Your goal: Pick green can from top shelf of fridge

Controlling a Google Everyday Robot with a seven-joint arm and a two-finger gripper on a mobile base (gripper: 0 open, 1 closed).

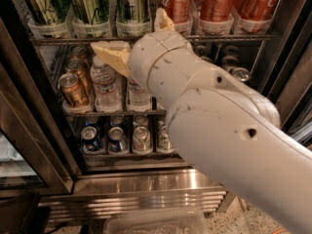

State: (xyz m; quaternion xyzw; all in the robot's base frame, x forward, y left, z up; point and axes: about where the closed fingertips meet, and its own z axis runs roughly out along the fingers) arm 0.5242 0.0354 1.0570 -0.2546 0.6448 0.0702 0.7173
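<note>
The fridge [146, 179] stands open in front of me. On its top shelf [78, 40], three tall green cans stand at the left. The one nearest the middle is the green can [132, 4], with pale streaks and dark lettering. The two to its left are olive-green cans [90, 4]. My gripper [136, 35] hangs in front of the shelf's edge, just below and right of the green can. It is open and empty. One tan finger [109, 52] points left and the other [163, 19] points up. My white arm hides the racks to the right.
Red cola cans [214, 4] fill the right of the top shelf. The middle rack holds water bottles [105, 84] and gold cans [73, 89]. Short cans [117, 139] stand on the lower rack. The dark door frame [29, 130] is at the left, with a clear bin [156, 223] below.
</note>
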